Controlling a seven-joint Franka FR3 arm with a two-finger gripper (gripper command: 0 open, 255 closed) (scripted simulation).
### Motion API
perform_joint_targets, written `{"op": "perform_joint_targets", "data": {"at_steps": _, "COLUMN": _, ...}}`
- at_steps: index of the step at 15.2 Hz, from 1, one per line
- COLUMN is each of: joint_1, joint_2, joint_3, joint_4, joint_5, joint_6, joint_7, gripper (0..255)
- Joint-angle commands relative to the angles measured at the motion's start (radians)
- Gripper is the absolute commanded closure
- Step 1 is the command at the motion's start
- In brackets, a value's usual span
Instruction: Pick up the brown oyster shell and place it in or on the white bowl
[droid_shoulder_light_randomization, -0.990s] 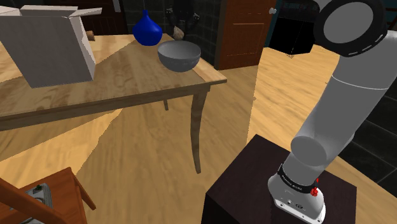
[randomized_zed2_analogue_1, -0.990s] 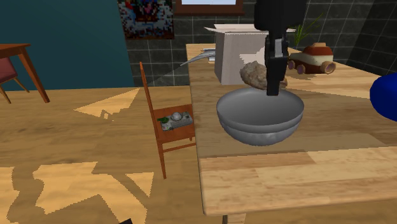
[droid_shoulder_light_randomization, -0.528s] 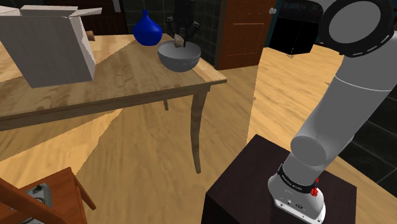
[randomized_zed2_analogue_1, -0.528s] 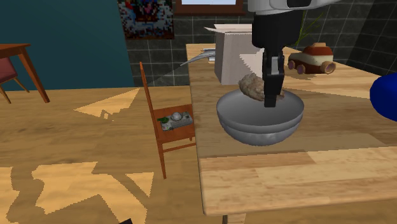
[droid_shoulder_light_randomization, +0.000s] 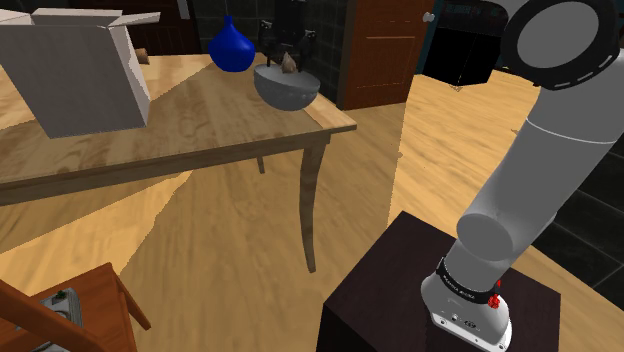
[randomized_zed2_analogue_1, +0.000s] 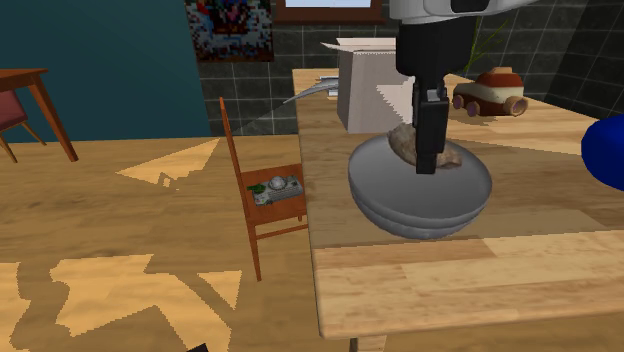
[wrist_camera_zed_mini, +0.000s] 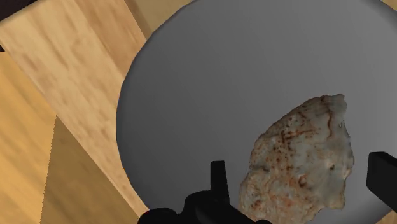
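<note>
Closest to you, in the wrist view, the gripper stands with its two black fingers spread apart. The oyster shell, grey-brown with rusty speckles, lies between them. A strip of bowl shows on either side of it, so neither finger touches it and the hand grips nothing. Beneath the shell you see the grey bowl, and past its rim the light wooden table.

In the second exterior view, read from the table's near edge. The bowl sits a little way in from that edge, its rim slanted lower toward that view's right. The shell rests inside it, showing on both sides of the dark finger that hangs down into the bowl. Behind the bowl stands an open white box, and to the box's right a brown and cream toy. A blue vase is cut by the right edge. Left of the table a wooden chair carries a small grey object on its seat, and beyond it is a teal wall.

In the shoulder view, the dark stand is nearest you. The white arm rises from it, and the bowl sits near the table's right-hand end with the vase just behind it.
</note>
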Motion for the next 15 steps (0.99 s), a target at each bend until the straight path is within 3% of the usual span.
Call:
{"op": "perform_joint_targets", "data": {"at_steps": 1, "joint_1": 0.000, "joint_2": 0.000, "joint_3": 0.000, "joint_4": 0.000, "joint_5": 0.000, "joint_6": 0.000, "joint_7": 0.000, "gripper": 0}}
{"op": "perform_joint_targets", "data": {"at_steps": 3, "joint_1": 0.000, "joint_2": 0.000, "joint_3": 0.000, "joint_4": 0.000, "joint_5": 0.000, "joint_6": 0.000, "joint_7": 0.000, "gripper": 0}}
{"op": "perform_joint_targets", "data": {"at_steps": 7, "joint_1": 0.008, "joint_2": 0.030, "joint_3": 0.006, "joint_4": 0.168, "joint_5": -0.013, "joint_6": -0.140, "joint_7": 0.006, "gripper": 0}}
{"op": "perform_joint_targets", "data": {"at_steps": 15, "joint_1": 0.008, "joint_2": 0.030, "joint_3": 0.006, "joint_4": 0.168, "joint_5": -0.013, "joint_6": -0.140, "joint_7": 0.006, "gripper": 0}}
